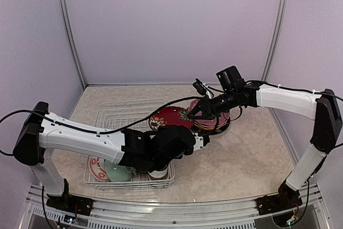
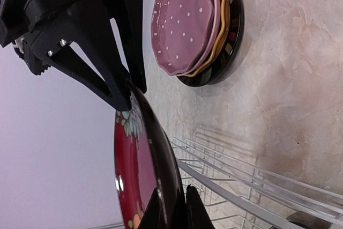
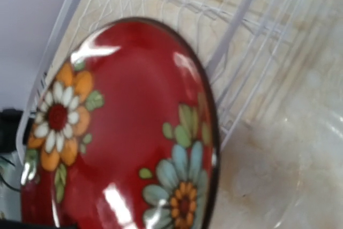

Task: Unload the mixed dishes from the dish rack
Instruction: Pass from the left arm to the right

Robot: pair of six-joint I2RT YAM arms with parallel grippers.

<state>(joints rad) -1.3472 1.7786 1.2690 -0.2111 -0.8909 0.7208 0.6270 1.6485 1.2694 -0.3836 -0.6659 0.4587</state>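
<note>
Closest to the overhead camera, the left arm (image 1: 80, 138) stretches from the left edge across the dish rack (image 1: 107, 116), while the right arm (image 1: 284, 97) reaches in from the right side over the mottled beige table (image 1: 252, 154). White wire forms the rack, which sits on the table's left half, its dividers standing upright. Just right of the rack lies a stack of plates flat on the table: a black plate (image 2: 237, 20) at the bottom, a yellow one (image 2: 226, 22) showing only its rim, and a pink white-dotted plate (image 2: 182, 22) on top. Between rack and stack, over the rack's far right corner, the dark red floral bowl (image 3: 123, 132) is held up on edge, clear of the wires. The left gripper (image 2: 174, 207) is clenched on the bowl's near rim. The right gripper (image 2: 134, 94) straddles the opposite rim with one finger on each side; whether it presses the rim cannot be told. In the rack's near end sit a red-patterned white bowl (image 1: 96, 167), a pale-green bowl (image 1: 118, 171) and a brown-white cup (image 1: 158, 174), all partly hidden by the left arm.
</note>
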